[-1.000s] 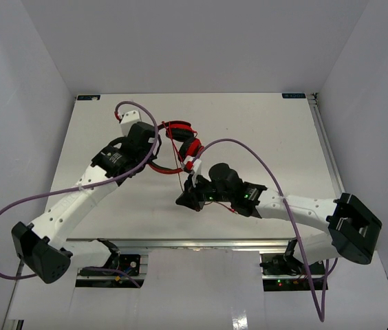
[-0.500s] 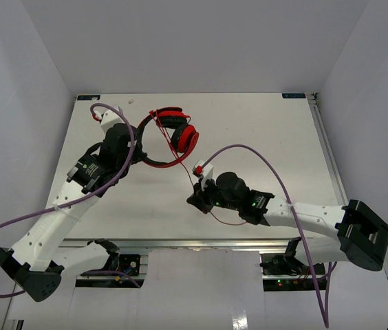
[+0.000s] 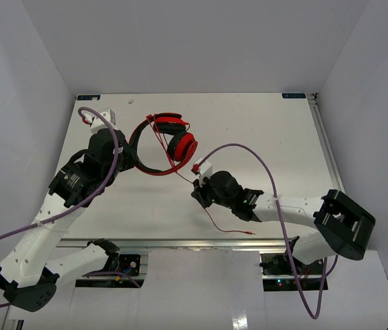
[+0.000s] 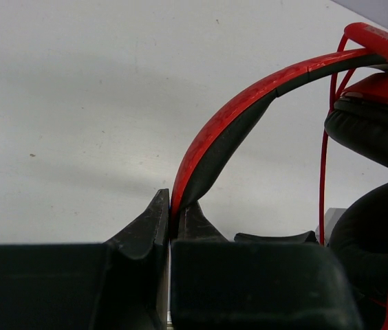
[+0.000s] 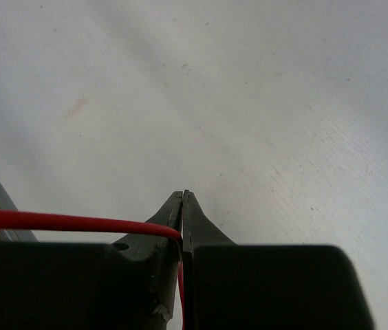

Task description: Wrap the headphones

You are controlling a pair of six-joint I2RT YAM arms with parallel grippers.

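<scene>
The red headphones (image 3: 173,137) hang above the back middle of the white table, two earcups close together, the headband (image 3: 139,148) arching to the left. My left gripper (image 3: 126,160) is shut on the headband (image 4: 249,103); in the left wrist view the band rises from between the jaws toward the black ear pads (image 4: 373,130). The thin red cord (image 3: 180,172) runs from the earcups down to my right gripper (image 3: 197,194), which is shut on the cord (image 5: 56,221). The cord's free end with its plug (image 3: 248,233) trails to the front edge.
Purple robot cables (image 3: 249,148) loop over both arms. A metal rail (image 3: 326,151) runs along the table's right edge, and white walls enclose the sides and back. The table's front edge (image 3: 201,240) is close to the plug.
My left gripper has risen and moved slightly left with the headband, lifting the headphones. My right gripper has moved slightly back-right along the cord; the free cord end now trails longer behind it.
</scene>
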